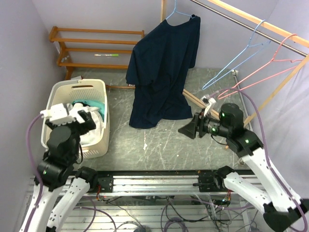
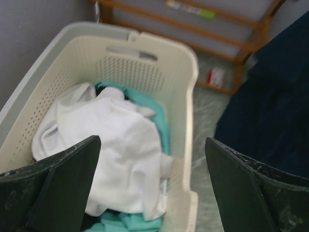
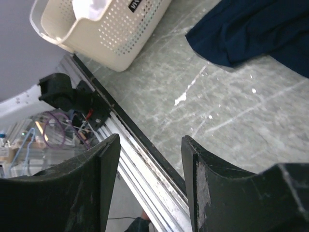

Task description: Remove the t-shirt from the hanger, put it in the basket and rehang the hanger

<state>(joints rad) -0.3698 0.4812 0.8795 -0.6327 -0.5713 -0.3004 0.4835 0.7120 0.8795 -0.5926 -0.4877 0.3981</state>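
navy t-shirt [image 1: 161, 72]: soft, creased, hem on table [image 1: 159, 145] | wire hanger [image 1: 175, 8]: hook and upper arms show | left fingers [image 2: 67, 179]: spread wide, empty | right fingers [image 3: 96, 179]: parted, empty

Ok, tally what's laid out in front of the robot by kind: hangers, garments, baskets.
Hangers: 3 (two blue hangers, one pink hanger)
Garments: 3 (navy t-shirt, white garment, teal garment)
Laundry basket: 1
Total: 7
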